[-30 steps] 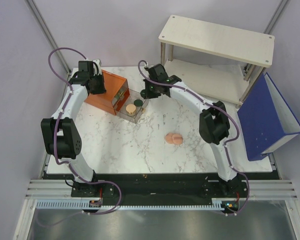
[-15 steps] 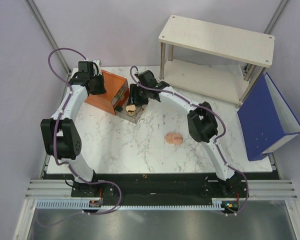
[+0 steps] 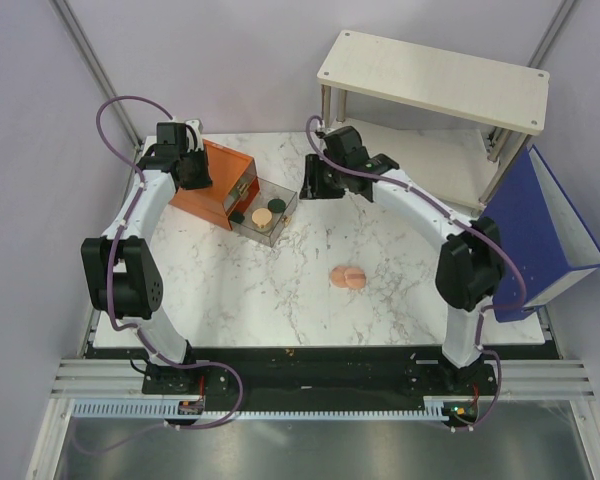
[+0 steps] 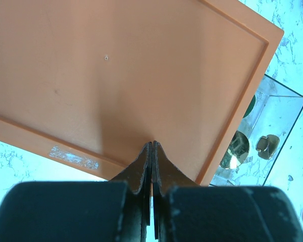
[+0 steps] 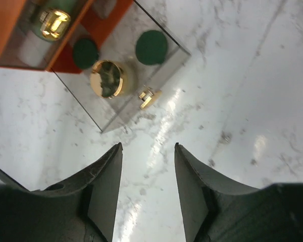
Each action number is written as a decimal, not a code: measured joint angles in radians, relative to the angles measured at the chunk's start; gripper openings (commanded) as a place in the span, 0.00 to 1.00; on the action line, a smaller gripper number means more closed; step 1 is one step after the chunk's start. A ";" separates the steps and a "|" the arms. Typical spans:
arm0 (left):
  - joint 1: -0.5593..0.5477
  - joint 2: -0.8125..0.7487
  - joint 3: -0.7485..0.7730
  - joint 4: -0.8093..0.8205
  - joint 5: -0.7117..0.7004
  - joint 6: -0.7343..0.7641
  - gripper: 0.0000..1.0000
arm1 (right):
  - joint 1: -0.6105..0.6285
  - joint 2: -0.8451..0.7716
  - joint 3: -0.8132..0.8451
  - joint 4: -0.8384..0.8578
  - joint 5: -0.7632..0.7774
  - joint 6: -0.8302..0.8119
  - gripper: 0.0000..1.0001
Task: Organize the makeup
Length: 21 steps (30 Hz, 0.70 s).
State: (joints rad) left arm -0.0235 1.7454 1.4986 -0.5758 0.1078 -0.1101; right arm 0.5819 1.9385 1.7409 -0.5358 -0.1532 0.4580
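The clear drawer [image 3: 280, 222] stands pulled out of the orange box [image 3: 212, 190]. In it lie two dark green discs [image 5: 151, 47] [image 5: 86, 53] and the tan-gold jar [image 5: 107, 84]; they also show in the top view, disc [image 3: 277, 206], disc [image 3: 238, 217] and jar [image 3: 262, 215]. A mint-green tube [image 5: 50, 22] sits inside the box. The peach-pink compact [image 3: 347, 276] lies on the table. My right gripper [image 5: 147, 148] [image 3: 314, 186] is open and empty, just right of the drawer. My left gripper [image 4: 152, 144] [image 3: 194, 170] is shut, tips on the box's lid. The brown-pink stick is out of view.
A white two-level shelf [image 3: 435, 80] stands at the back right. A blue binder [image 3: 530, 235] leans at the table's right edge. The drawer's gold knob [image 5: 147, 97] faces my right gripper. The table is white marble [image 3: 280, 290].
My right gripper reached over the drawer half a second ago and has since drawn back to the right, open. The left arm has not moved.
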 measured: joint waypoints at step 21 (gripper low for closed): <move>0.004 0.002 0.000 0.002 0.022 0.000 0.02 | 0.031 -0.113 -0.461 -0.235 0.146 -0.081 0.47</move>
State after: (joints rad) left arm -0.0196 1.7477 1.4986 -0.5739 0.1295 -0.1101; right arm 0.6132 1.8256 1.2800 -0.7712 -0.0071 0.3767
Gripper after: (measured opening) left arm 0.022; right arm 0.470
